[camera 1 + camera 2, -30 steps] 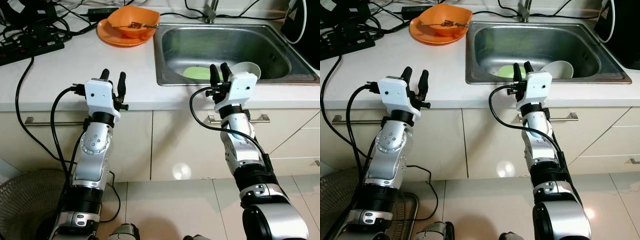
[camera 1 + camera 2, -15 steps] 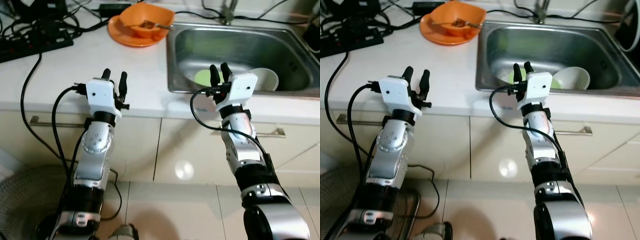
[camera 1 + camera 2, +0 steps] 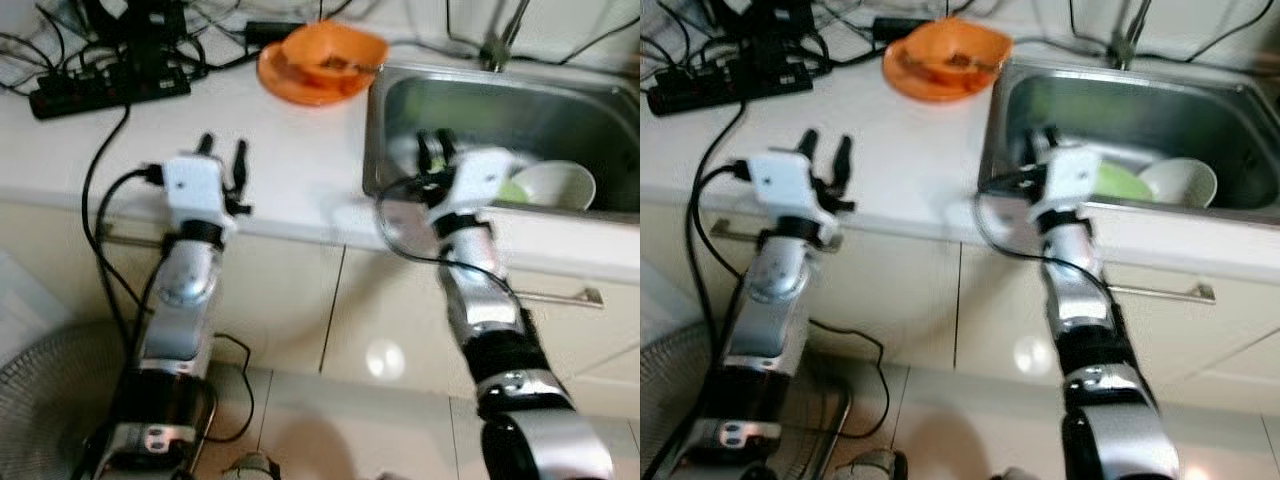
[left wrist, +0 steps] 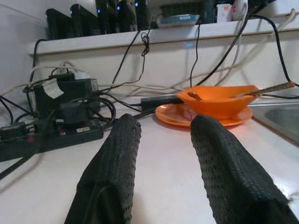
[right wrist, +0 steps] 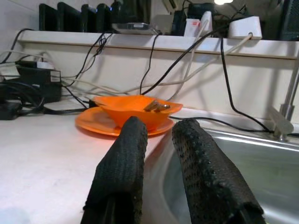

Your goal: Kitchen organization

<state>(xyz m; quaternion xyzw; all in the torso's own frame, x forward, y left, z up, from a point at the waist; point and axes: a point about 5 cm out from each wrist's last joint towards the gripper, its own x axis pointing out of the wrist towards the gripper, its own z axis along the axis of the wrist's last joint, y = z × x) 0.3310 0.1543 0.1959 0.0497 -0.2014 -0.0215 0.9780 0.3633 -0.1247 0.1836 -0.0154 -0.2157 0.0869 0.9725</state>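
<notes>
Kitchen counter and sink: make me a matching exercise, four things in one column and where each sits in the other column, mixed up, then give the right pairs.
Things
1. orange bowl
2. white bowl
3. black power strip
4. faucet

Places
A. inside the sink, beside a green plate
B. at the back edge of the sink
C. on an orange plate on the counter, left of the sink
D. on the counter's far left, among cables

Pairs: 1-C, 2-A, 3-D, 4-B
</notes>
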